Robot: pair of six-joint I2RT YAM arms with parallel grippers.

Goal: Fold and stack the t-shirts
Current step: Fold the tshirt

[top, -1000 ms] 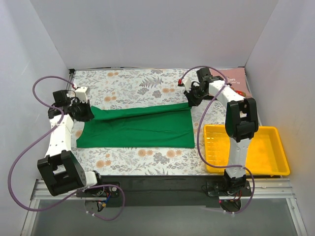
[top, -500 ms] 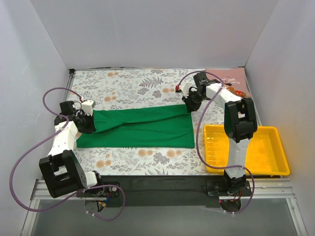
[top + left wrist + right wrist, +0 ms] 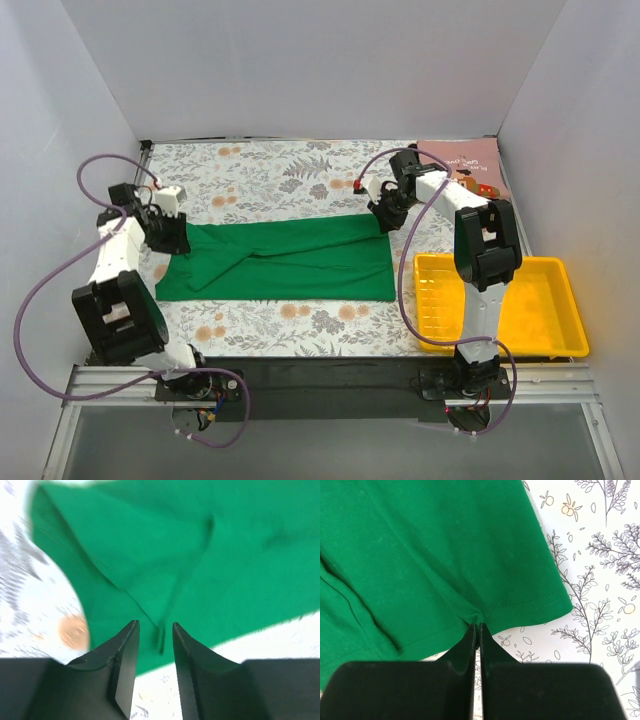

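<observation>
We see a bright green soft cloth t-shirt [image 3: 285, 262] lying as a long flat strip across the middle of the flowery worktop [image 3: 260, 175]. Our right jaws are pressed tight together and pinch the hem at the shirt's far right corner. Our left jaws stand a little apart just over the shirt's left end, with nothing between them. A dusty pink printed book or card [image 3: 470, 163] lies in the far right corner. A yellow plastic tray [image 3: 545, 312] sits just beside the green shirt, on its right.
</observation>
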